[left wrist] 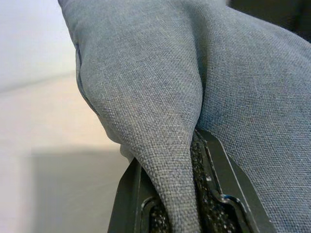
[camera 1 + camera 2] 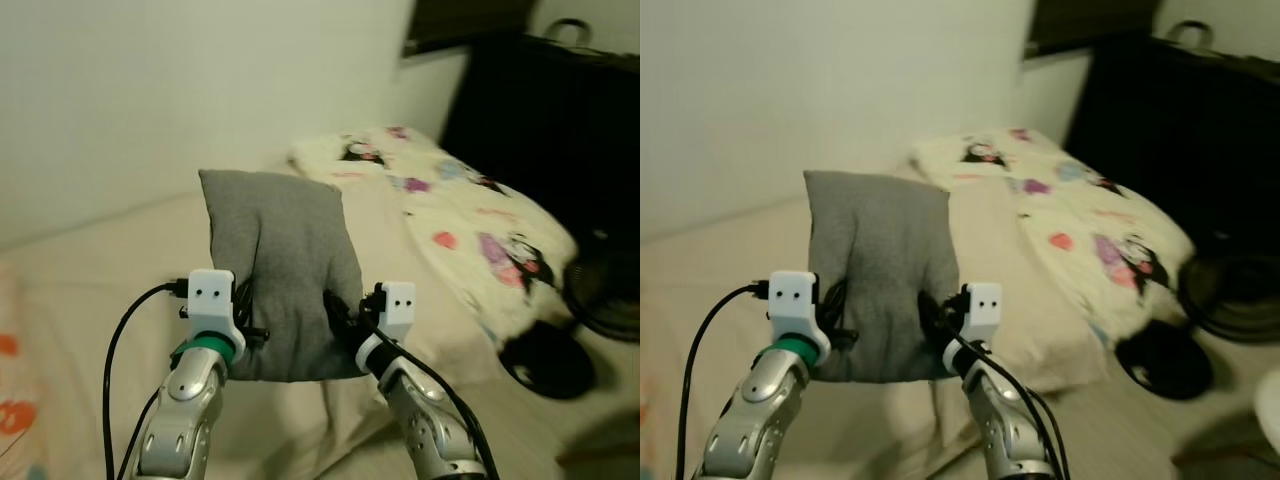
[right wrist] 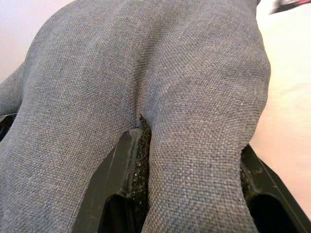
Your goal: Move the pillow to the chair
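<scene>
Left eye view | both grippers, left (image 2: 247, 330) and right (image 2: 338, 312), pinching pillow (image 2: 285, 270) | soft, light, sagging; gripping lower edges.

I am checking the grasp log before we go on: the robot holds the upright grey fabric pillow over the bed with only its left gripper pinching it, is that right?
Not quite: both grippers pinch the upright grey fabric pillow. The left gripper clamps a fold, and the right wrist view shows the right gripper closed on another fold. The pillow is indeed held over the cream bed.
</scene>
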Motion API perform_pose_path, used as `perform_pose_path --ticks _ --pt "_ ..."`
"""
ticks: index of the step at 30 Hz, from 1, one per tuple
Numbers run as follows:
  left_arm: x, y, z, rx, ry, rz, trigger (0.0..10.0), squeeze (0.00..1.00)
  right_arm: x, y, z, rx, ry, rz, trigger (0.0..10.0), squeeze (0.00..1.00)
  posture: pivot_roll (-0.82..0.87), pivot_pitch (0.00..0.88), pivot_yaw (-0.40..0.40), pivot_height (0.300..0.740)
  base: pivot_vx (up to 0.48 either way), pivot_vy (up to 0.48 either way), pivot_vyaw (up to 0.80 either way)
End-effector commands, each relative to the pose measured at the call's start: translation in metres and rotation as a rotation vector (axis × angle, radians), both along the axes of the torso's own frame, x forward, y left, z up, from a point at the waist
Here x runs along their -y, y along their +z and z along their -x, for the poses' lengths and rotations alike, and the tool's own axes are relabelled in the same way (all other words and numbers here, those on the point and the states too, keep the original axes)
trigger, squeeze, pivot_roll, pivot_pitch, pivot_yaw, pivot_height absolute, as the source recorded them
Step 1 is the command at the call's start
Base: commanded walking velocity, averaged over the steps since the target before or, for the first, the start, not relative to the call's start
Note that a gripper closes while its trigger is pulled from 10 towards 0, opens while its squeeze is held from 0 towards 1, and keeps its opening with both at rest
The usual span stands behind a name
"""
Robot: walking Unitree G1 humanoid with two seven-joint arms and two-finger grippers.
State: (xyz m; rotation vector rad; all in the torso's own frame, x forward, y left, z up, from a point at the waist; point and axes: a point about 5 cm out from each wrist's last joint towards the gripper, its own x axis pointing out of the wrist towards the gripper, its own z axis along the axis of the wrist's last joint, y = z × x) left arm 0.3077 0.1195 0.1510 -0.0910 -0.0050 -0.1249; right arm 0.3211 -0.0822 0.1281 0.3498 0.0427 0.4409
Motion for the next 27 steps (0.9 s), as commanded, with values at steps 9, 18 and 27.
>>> perform_pose_path --ticks 9,18,27 --pt "0.016 0.022 -0.015 0.085 -0.071 -0.014 10.0 0.0 0.009 0.01 -0.009 0.052 -0.055 0.002 10.0 0.0 0.02 0.0 0.077 0.74 0.0 0.0 -0.8" --pt "0.02 0.028 -0.023 0.088 -0.105 -0.059 10.0 0.0 0.018 0.007 -0.008 0.051 -0.122 -0.005 10.0 0.0 0.02 0.0 0.148 0.74 0.0 0.0 -0.8" --pt "0.021 0.033 -0.025 0.083 -0.142 -0.093 10.0 0.0 0.023 0.003 -0.002 0.056 -0.189 -0.014 10.0 0.0 0.01 0.0 0.202 0.74 0.0 0.0 -0.8"
